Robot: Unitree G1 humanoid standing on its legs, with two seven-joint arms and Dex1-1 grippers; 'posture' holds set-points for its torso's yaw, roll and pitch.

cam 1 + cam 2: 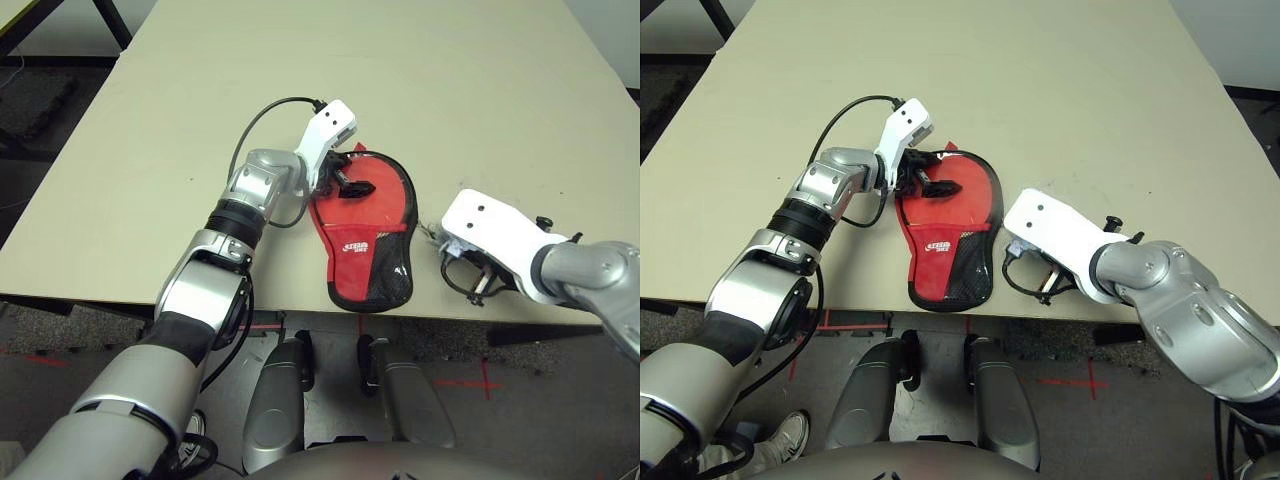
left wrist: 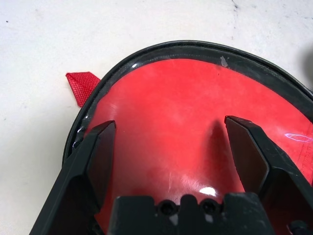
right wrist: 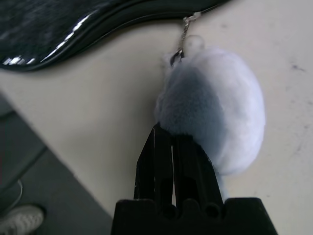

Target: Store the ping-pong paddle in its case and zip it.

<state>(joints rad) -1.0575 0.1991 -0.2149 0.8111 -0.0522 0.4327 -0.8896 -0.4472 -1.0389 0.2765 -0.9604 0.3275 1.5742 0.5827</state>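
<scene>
Toward the left of the head view, the left tool (image 1: 345,182) is seen resting over the round upper end of the case (image 1: 365,235), its fingers (image 2: 100,154) spread wide with nothing between them; beneath them the red face under the clear panel, bounded by the black edging, is pressed close. The ping-pong paddle itself cannot be told apart from the case's red surface, so it is judged to lie inside already. At centre, the case lies flat on the table (image 1: 420,90) near the front edge, its long axis running from the round end at upper centre down to the narrow mesh end at the bottom. To the right, just beside the case, the right tool (image 3: 171,166) is seen closed, fingers together, against a grey-white fluffy lump (image 3: 217,112) that hangs by a small chain from the case's edge. The zipping is judged to fall to the right arm, being nearer the pull.
</scene>
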